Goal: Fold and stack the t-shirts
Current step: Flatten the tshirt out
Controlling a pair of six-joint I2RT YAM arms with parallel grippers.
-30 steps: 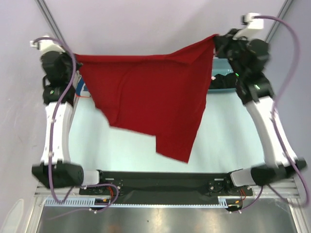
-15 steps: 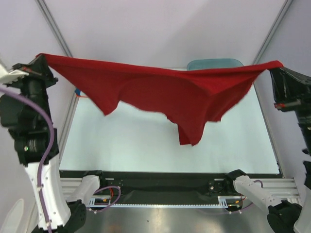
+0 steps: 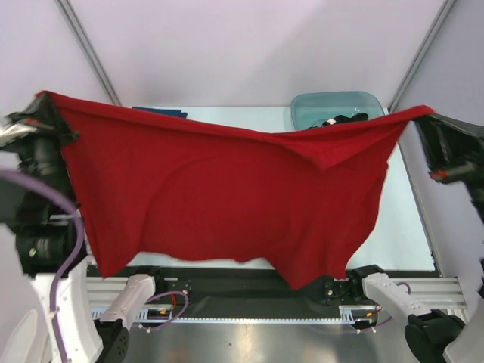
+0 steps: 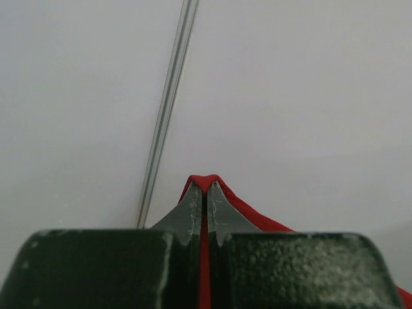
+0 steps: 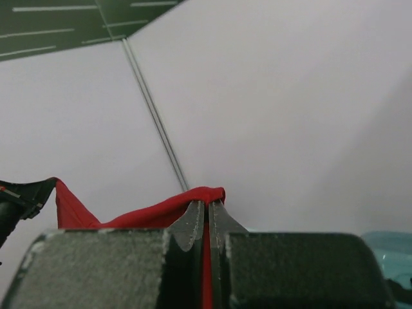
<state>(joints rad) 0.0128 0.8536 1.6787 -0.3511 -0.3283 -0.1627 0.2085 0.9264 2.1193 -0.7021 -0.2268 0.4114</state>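
T-shirt (image 3: 227,197), red, spread wide above table (image 3: 412,227).
Pinched at opposite corners by left gripper (image 4: 205,188) and right gripper (image 5: 207,205), both clamped on cloth.

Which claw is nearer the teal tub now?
Right. The right claw, gripping the red t-shirt, sits just right of the teal tub in the top view; the left claw is far to its left.

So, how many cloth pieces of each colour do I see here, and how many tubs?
red t-shirt: 1
blue cloth, only an edge shows: 1
black cloth, in the teal tub: 1
teal tub: 1
Total: 4
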